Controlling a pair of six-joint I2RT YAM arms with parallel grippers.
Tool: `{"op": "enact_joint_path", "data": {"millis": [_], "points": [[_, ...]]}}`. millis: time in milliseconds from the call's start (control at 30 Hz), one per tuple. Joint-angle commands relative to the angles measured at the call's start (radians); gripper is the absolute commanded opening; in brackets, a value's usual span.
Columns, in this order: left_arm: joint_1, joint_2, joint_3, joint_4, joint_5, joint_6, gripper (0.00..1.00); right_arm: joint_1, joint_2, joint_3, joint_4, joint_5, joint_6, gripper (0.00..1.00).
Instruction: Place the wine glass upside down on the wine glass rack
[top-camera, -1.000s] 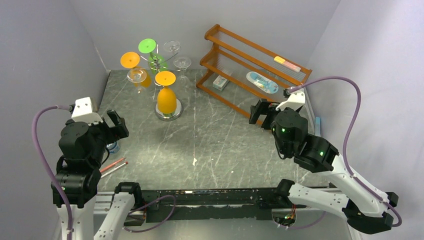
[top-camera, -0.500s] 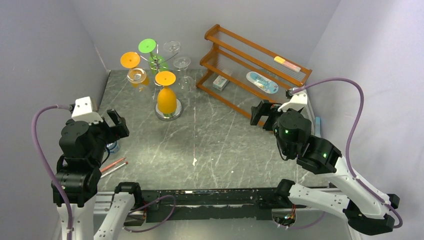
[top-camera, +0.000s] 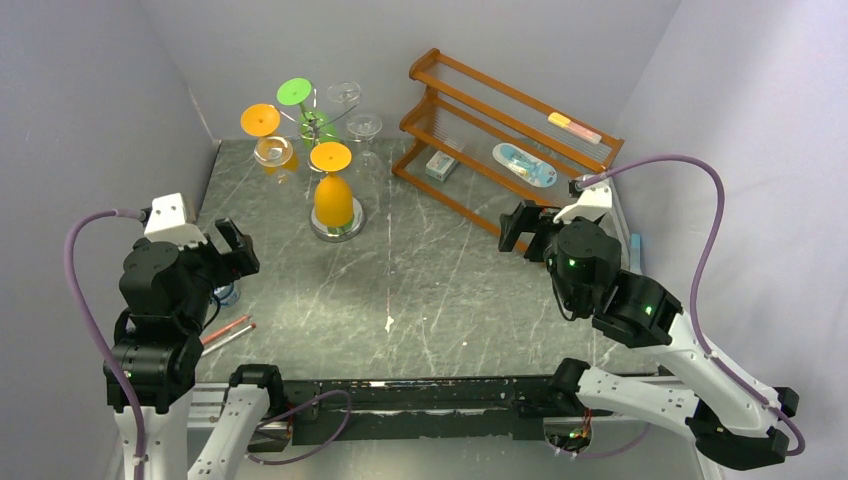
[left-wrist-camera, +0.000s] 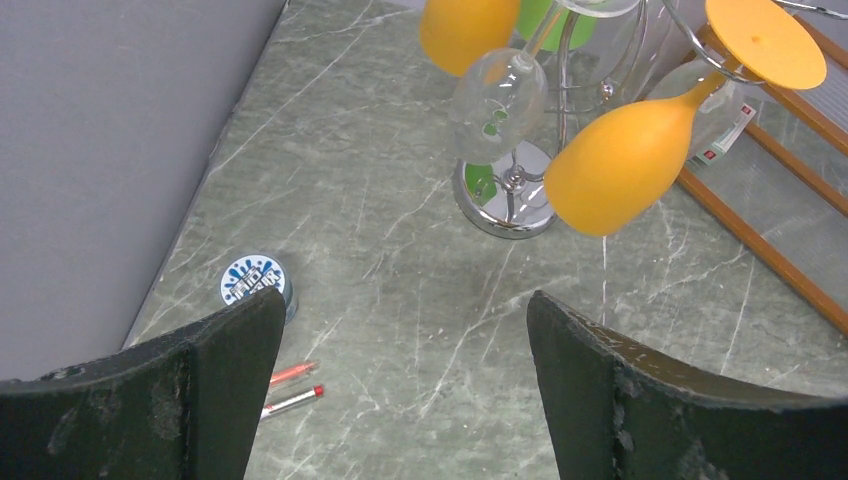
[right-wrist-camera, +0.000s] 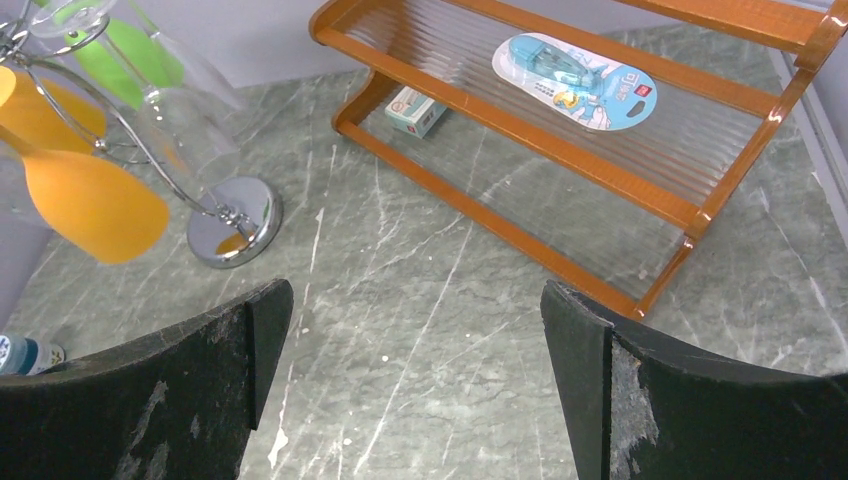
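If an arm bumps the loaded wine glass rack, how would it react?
Probably top-heavy: the wine glass rack carries its load high on a thin pole over a small round base, so it may rock or tip. The hanging orange glass would likely swing. Its base might slide on the smooth table.

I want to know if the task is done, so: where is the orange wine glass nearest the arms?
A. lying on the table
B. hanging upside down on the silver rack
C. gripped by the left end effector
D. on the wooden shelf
B: the orange wine glass hangs bowl down, foot up, from the wine glass rack, and the left end effector is open and empty.
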Motion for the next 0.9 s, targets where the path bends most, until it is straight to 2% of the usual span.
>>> {"op": "enact_joint_path", "data": {"millis": [0, 867], "points": [[-0.006, 0.002, -0.013, 0.011, 0.017, -0.004, 0.95, -0.005, -0.001, 0.009, -0.005, 0.003, 0.01, 1.0], [-0.006, 0.0, -0.028, 0.018, 0.028, -0.005, 0.95, -0.005, 0.006, -0.011, 0.008, -0.068, -0.02, 1.0]]}}
